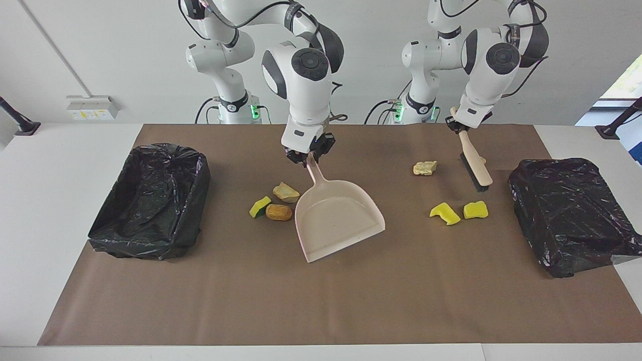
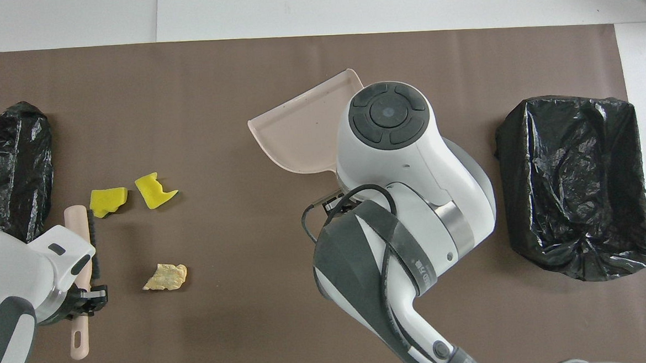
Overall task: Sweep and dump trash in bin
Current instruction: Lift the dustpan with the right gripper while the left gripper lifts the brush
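My right gripper (image 1: 307,155) is shut on the handle of the pale pink dustpan (image 1: 338,220), whose open mouth points away from the robots; it also shows in the overhead view (image 2: 304,132). Beside the pan, toward the right arm's end, lie a green-backed yellow sponge (image 1: 259,206), an orange lump (image 1: 279,212) and a tan lump (image 1: 286,192); my arm hides these in the overhead view. My left gripper (image 1: 459,125) is shut on the beige brush (image 1: 476,170) (image 2: 77,238), held tilted. Near it lie two yellow sponge pieces (image 1: 445,212) (image 1: 475,209) and a pale lump (image 1: 425,168) (image 2: 165,276).
A bin lined with a black bag (image 1: 150,200) (image 2: 575,185) stands at the right arm's end of the brown mat (image 1: 321,301). A second black-bagged bin (image 1: 567,210) (image 2: 7,165) stands at the left arm's end.
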You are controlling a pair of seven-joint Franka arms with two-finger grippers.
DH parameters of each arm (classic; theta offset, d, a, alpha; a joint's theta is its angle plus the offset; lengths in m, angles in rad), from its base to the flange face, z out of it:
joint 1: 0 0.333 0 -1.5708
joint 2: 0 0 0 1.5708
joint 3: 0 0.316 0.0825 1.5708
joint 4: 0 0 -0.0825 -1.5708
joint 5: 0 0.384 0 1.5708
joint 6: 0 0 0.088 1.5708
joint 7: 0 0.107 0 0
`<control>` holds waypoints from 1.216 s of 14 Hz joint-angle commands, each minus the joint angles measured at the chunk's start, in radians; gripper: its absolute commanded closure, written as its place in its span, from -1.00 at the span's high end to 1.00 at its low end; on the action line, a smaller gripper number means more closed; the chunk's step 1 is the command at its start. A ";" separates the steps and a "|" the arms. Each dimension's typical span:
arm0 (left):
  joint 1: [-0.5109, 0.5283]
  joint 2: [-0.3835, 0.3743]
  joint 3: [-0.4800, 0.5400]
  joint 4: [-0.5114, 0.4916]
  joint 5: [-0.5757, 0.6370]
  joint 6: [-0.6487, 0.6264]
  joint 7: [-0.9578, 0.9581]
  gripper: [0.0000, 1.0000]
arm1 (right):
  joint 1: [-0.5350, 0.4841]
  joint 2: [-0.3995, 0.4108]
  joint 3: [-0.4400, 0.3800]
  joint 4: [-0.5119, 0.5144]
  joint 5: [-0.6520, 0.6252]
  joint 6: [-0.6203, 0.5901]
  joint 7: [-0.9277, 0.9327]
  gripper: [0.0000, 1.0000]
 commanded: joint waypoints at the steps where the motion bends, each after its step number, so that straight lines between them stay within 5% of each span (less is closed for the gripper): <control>1: 0.101 -0.112 -0.013 -0.126 0.079 0.005 -0.037 -1.00 | -0.003 -0.070 0.007 -0.104 -0.023 -0.010 -0.179 -1.00; 5: 0.192 -0.115 -0.016 -0.158 0.086 -0.012 -0.078 -1.00 | 0.003 -0.114 0.007 -0.176 -0.043 -0.065 -0.549 -1.00; 11: 0.175 -0.100 -0.026 -0.284 0.086 0.059 -0.161 -1.00 | -0.096 -0.182 0.006 -0.381 -0.027 0.174 -0.935 -1.00; 17: -0.053 0.130 -0.029 -0.104 -0.008 0.142 -0.215 -1.00 | -0.097 -0.151 0.006 -0.388 -0.080 0.242 -1.025 -1.00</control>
